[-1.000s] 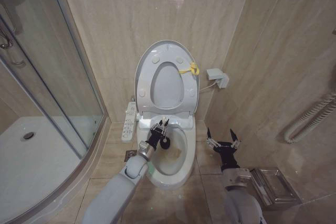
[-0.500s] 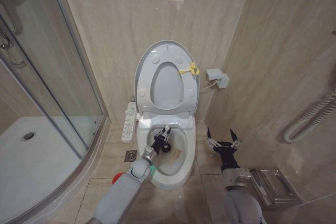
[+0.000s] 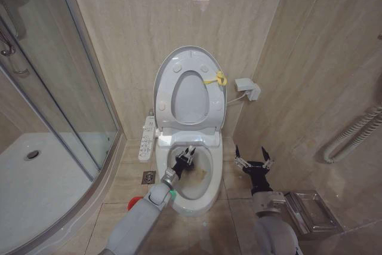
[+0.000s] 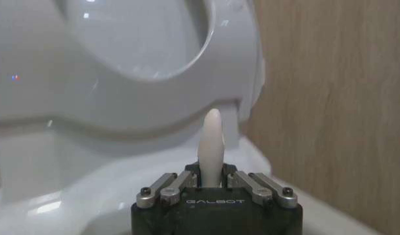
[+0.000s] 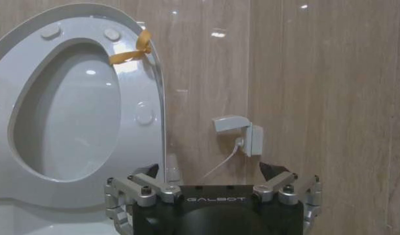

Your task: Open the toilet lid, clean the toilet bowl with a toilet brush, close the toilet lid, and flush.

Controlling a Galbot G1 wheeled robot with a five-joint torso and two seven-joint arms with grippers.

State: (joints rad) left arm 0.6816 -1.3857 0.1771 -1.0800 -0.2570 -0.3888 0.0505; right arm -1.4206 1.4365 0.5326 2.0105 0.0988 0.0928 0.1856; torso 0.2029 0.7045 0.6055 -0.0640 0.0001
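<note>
Toilet lid is up, leaning back against the beige tiled wall, w/ the ring seat raised against it; a yellow tie sits on the seat's right edge. Toilet bowl stands open below, brownish stains inside, white button panel on its left side.

Left pincer reaches in over the bowl opening from the front-left, arm coming up from the lower left of the head view. It is clamped on the toilet brush — in the left wrist view the thin white handle rises straight out from between the closed-in fingers, tip pointing toward the raised seat. Brush head end is hidden under the pincer in the head view; can't tell if it touches the ceramic.

Right pincer hangs idle to the right of the bowl, near the right wall, over the floor — fingers spread wide, holding nothing. Right wrist view looks past it at the raised lid & a small white wall box w/ a cable.

Glass shower enclosure and white shower tray on the left; a floor drain sits just left of the bowl base. A metal tray-like holder is mounted on the right wall at lower right.
</note>
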